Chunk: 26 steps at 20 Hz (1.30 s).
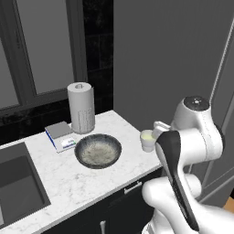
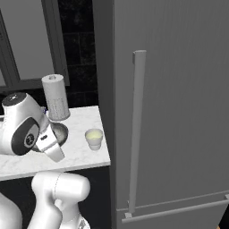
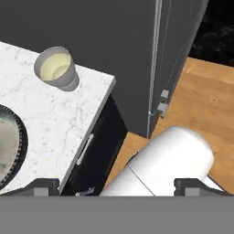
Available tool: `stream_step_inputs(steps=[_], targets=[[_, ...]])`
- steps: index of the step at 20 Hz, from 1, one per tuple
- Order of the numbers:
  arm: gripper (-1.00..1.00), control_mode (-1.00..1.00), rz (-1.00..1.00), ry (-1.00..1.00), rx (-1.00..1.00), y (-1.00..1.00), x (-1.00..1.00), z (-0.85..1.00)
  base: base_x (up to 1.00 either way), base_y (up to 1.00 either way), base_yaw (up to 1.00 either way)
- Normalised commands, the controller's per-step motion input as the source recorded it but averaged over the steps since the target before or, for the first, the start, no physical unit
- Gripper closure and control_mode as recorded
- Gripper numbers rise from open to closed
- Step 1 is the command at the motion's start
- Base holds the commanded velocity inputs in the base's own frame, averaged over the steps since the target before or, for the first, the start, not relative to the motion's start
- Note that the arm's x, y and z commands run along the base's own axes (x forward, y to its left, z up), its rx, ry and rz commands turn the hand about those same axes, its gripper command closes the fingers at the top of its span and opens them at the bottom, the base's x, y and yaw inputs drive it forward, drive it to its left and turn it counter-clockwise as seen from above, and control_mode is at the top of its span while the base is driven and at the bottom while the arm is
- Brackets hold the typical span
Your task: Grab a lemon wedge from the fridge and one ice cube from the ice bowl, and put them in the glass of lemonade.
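Lemon wedge likely sits behind the closed fridge (image 2: 179, 112) door; small, soft and slippery, it wants a gentle pinch across its flanks. Jaws stand wide open, empty. Lemonade glass (image 1: 147, 140) and ice bowl (image 1: 98, 151) rest on the counter (image 1: 68, 178).

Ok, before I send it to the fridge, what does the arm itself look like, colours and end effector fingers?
The arm is glossy white with rounded, bulbous link shells, a dark grey cap on one joint and a black curved band down one link. No cables show, only small markings. The end effector has two small dark grey, blocky fingertips with lighter grey faces, seen in the hand view.
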Motion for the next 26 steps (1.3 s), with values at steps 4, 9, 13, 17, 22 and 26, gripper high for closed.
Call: stream_step_inputs(steps=[4, 9, 13, 17, 22, 26], targets=[[-1.00, -1.00, 0.33, 0.00, -0.22, 0.29, -0.26, 0.02, 0.00, 0.00, 0.00], [-1.00, -1.00, 0.39, -0.12, -0.16, 0.05, -0.09, -0.01, 0.00, 0.00, 0.00], [-1.00, -1.00, 0.40, -0.03, -0.05, 0.00, 0.00, -0.08, 0.00, 0.00, 0.00], [-1.00, -1.00, 0.32, 0.00, -0.03, -0.05, -0.04, -0.21, 0.00, 0.00, 0.00], [-1.00, 1.00, 0.00, 0.00, 0.00, 0.00, 0.00, 0.00, -0.69, -0.10, 0.24], [-1.00, 1.00, 0.00, 0.00, 0.00, 0.00, 0.00, 0.00, -1.00, -0.28, 0.07]])
